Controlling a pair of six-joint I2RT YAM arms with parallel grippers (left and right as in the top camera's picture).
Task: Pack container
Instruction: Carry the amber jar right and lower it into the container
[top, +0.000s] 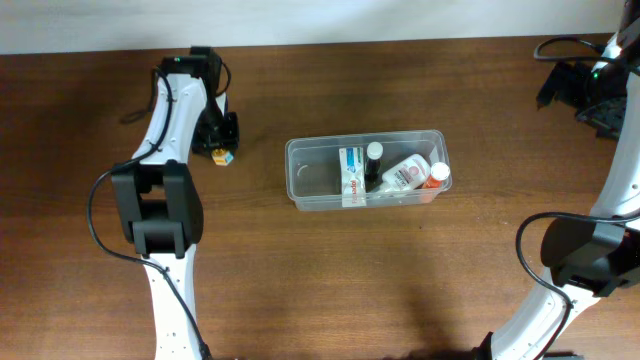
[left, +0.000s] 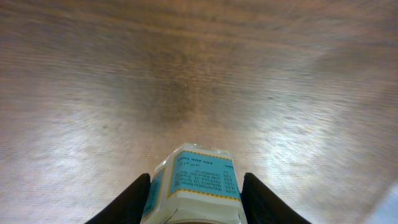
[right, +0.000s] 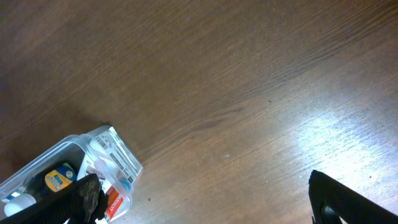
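L gripper (left: 196, 210) clenched on a small blue-and-yellow pack (left: 196, 182), well to the left of the container (top: 312, 180). The pack stuck out ahead betw. the fingers (left: 127, 202), its long axis apparently along them.

The container sat open side up, its long axis running left-right w/ the right end skewed slightly away, so its short left wall faced the pack. From the L fingers it lay off to the right. Inside, a box (top: 350, 172) and bottles (top: 405, 175) crowded the middle and right. The left end was bare, prob. the handiest drop spot.

R gripper (right: 204, 185) hung wide apart and empty, well to the right of the container and farther from it than the L one. So the coming carry looked like the L arm's job.
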